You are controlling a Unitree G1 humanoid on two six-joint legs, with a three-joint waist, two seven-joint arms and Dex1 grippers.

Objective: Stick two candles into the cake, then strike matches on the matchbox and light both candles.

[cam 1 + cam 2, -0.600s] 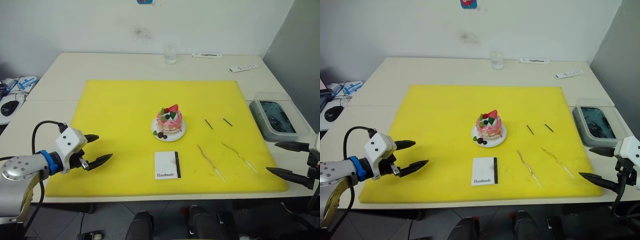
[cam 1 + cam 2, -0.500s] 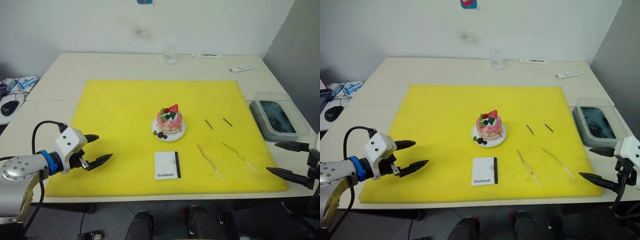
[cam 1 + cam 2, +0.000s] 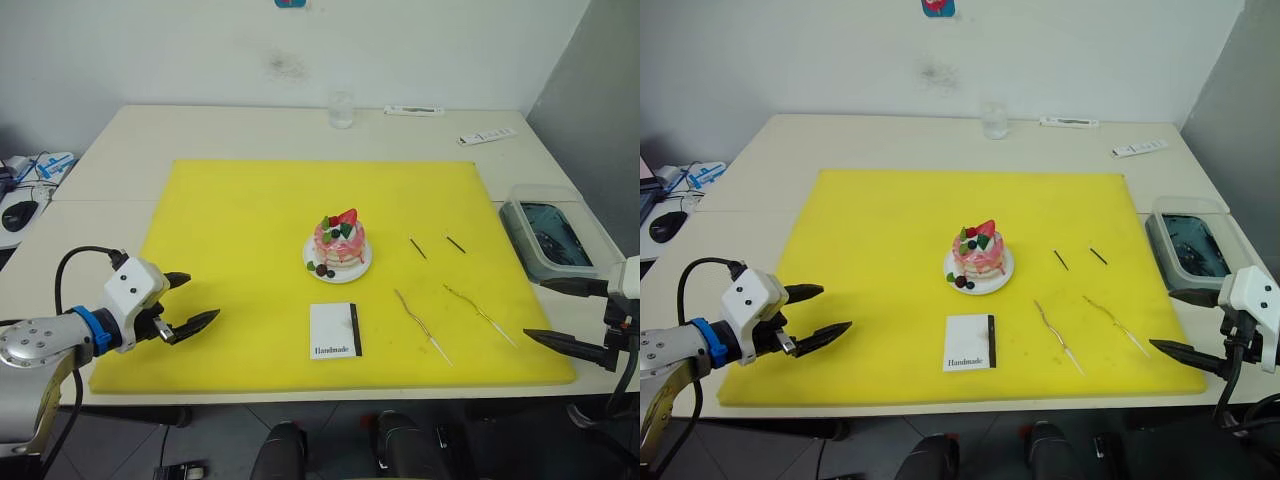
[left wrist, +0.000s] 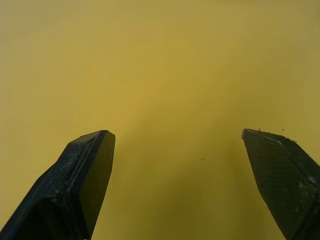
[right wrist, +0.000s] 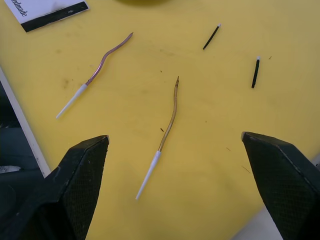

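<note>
The right wrist view showed white tips on the wavy candles and straight matches; both end effectors, left and right, gaped wide, empty.

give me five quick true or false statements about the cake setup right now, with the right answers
1. Both candles lie flat on the yellow mat. True.
2. One candle is already stuck in the cake. False: the cake holds no candle; both lie on the mat to the robot's right of the matchbox.
3. The right gripper is shut on a match. False: it is open and holds nothing; the two matches lie on the mat beyond the candles.
4. The left gripper is open over the mat's left part. True.
5. The matchbox sits nearer the robot than the cake. True.
</note>
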